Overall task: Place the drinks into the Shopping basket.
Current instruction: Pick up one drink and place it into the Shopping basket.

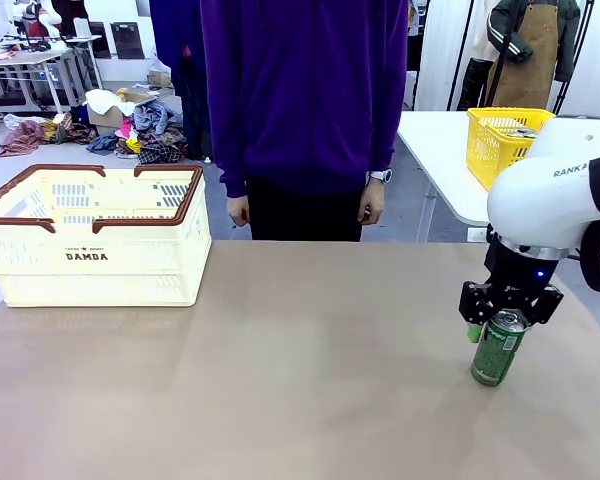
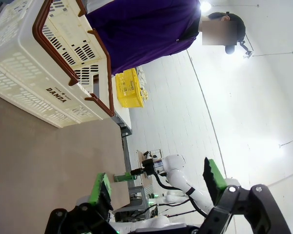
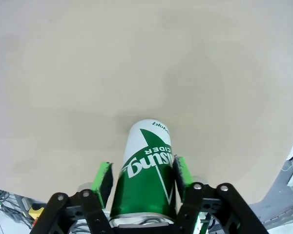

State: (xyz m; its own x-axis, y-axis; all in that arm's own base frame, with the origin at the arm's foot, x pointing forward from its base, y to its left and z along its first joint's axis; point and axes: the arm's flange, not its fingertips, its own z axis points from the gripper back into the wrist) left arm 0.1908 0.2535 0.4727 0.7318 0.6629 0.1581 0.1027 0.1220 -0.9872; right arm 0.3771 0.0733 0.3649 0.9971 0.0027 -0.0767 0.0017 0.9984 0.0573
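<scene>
The basket [image 1: 150,270] sits at the left of the table [image 1: 310,390]. The left gripper [image 2: 156,181] has its fingers wide apart. A person [image 1: 305,100] in purple stands at top middle. At lower right, the right gripper [image 1: 500,325] is closing on the green can [image 1: 495,358], which stands on the table.

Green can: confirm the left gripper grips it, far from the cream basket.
Wrong arm: the right gripper is closing on the green can, far from the cream basket. The front view shows that arm coming from the right; the right wrist view shows its pads around the can.
</scene>
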